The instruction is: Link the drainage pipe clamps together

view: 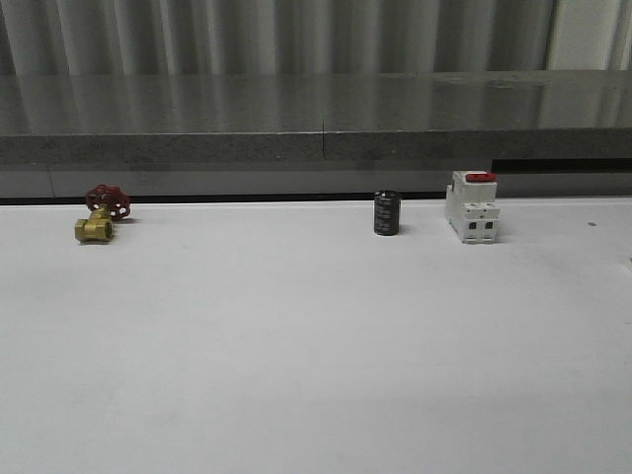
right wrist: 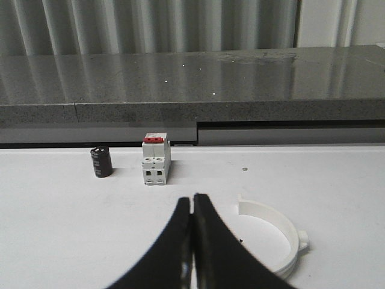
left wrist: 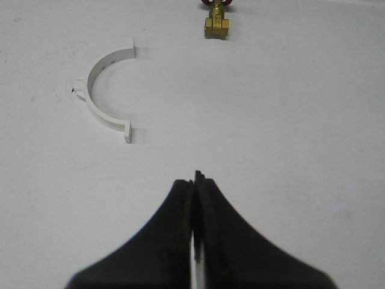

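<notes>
One white half-ring drainage pipe clamp [left wrist: 96, 99] lies flat on the white table in the left wrist view, well ahead of my left gripper [left wrist: 195, 178] and off to its side. The left jaws are pressed together with nothing between them. A second white half-ring clamp [right wrist: 283, 232] lies on the table in the right wrist view, close beside my right gripper [right wrist: 192, 197]. The right jaws are also shut and hold nothing. Neither gripper touches a clamp.
A brass valve [view: 96, 227] with a red handwheel [view: 108, 200] sits far left at the back of the table. A black cylinder [view: 386, 212] and a white switch block with a red top [view: 471, 206] stand at the back right. A grey ledge [view: 316, 118] runs behind.
</notes>
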Available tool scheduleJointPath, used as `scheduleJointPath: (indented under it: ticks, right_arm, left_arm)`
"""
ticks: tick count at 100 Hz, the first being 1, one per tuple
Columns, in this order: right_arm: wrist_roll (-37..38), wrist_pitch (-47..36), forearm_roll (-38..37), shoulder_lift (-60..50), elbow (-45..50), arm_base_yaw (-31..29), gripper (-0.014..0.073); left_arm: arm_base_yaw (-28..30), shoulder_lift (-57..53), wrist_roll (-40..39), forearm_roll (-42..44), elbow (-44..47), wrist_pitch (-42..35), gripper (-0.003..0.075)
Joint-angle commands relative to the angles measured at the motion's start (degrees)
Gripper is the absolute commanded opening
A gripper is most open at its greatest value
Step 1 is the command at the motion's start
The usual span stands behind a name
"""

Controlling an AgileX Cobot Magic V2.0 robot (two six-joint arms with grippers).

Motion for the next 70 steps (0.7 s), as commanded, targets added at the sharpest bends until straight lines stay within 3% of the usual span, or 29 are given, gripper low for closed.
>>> scheduleJointPath:
  ticks: [1, 10, 22, 29, 36, 70]
  right_arm:
    - [-0.15, -4.78, 0.31, -0.82, -0.93, -0.25, -0.0066]
    - [-0.15, -4.78, 0.31, -0.82, -0.93, -0.25, -0.0066]
    - [-0.15, -4.78, 0.31, -0.82, -0.93, -0.25, -0.0066]
    - [-0.15, -4.78, 0.31, -0.82, -0.93, -0.25, -0.0066]
    - [-0.15, -4.78, 0.31, -0.82, -0.93, -0.25, -0.0066]
    - [-0.15, -4.78, 0.31, -0.82, -0.93, -0.25, -0.0066]
  left_arm:
    - [0.06, 0.45, -0.45, -0.21, -1.99, -2.72, 0.0038]
    - [0.06, 0.44, -0.45, -0.21, -1.99, -2.35, 0.017]
    - [0.06, 0.44, -0.45, -0.21, -1.99, -1.0, 0.0463]
    - [0.06, 0.44, -0.45, -0.21, -1.99, -0.75, 0.0581]
    - [0.06, 0.44, -0.45, -0.21, -1.99, -0.75, 0.0617]
    - [1.11, 6.52, -0.45, 1.4, -2.62, -4.8, 0.0618]
